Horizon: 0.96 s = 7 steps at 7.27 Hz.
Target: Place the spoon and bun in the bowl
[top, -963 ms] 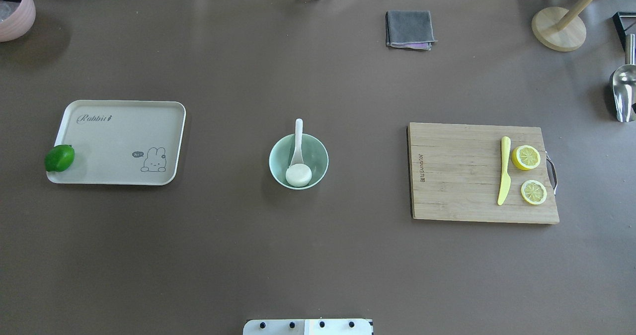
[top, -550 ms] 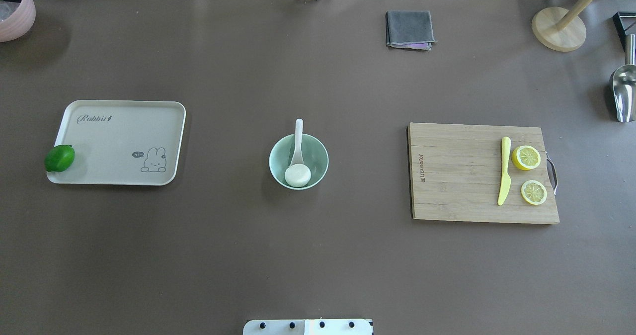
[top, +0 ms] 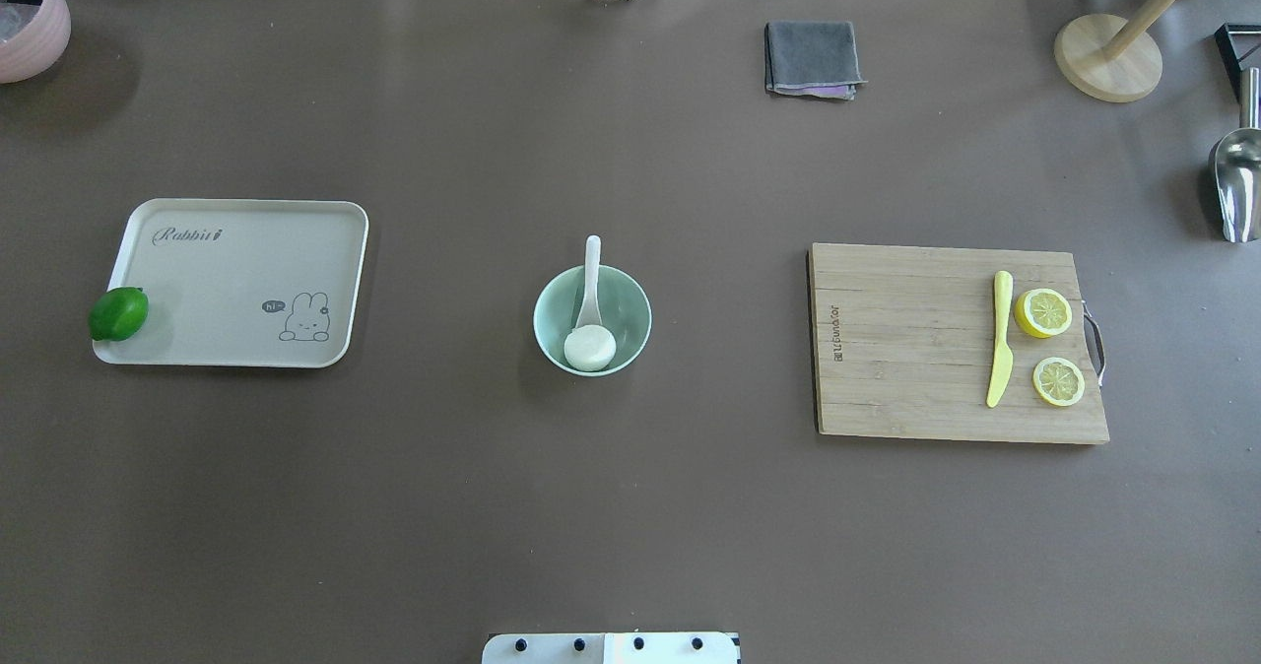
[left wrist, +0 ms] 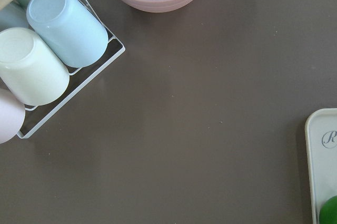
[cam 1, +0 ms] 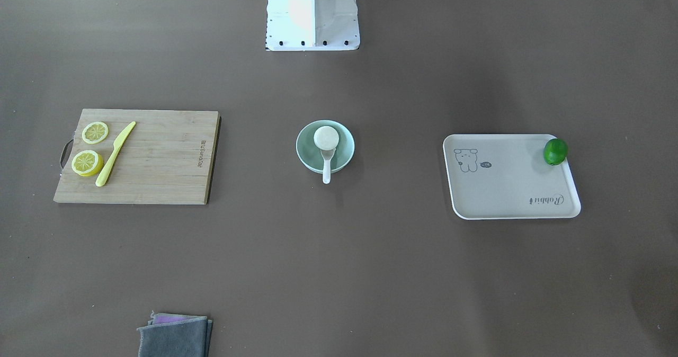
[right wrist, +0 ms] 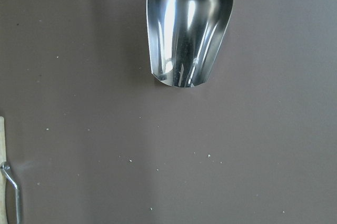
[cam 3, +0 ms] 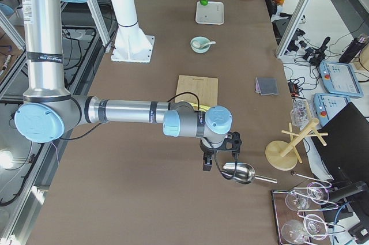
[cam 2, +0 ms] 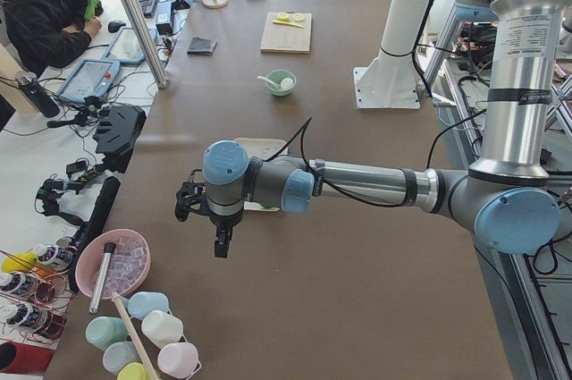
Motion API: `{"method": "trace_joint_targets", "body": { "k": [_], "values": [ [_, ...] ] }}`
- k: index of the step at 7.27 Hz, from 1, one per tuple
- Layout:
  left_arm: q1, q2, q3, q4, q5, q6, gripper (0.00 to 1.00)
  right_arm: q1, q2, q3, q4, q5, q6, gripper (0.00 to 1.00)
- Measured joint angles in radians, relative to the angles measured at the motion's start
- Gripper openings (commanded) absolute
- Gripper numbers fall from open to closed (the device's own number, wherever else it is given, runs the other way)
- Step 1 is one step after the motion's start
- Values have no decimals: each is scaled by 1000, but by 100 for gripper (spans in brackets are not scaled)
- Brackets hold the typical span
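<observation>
Left gripper (cam 2: 220, 250) far from bowl (top: 634, 311), bun (top: 590, 348), spoon (top: 591, 268) inside

My arms (cam 2: 366, 181) were silver with pale blue joint caps, above a dull brown table (top: 630, 506). The bowl (top: 630, 304) was pale mint green, the bun (top: 590, 348) cream-white, the spoon (top: 591, 260) white. The tray (top: 246, 280) was beige with a grey rabbit drawing and script lettering, the lime (top: 118, 313) bright green. The board (top: 906, 368) was light wood with plank stripes, the knife (top: 1000, 339) yellow-green, the lemon slices (top: 1042, 311) yellow. The cloth (top: 811, 56) was grey with a purple edge.
</observation>
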Motion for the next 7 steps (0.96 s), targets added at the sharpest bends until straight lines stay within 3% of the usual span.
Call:
{"method": "trace_joint_targets", "body": {
  "k": [7],
  "values": [
    [28, -12, 5, -1, 1, -15, 98, 6, -10, 21, 0, 0, 1, 100]
  ]
}}
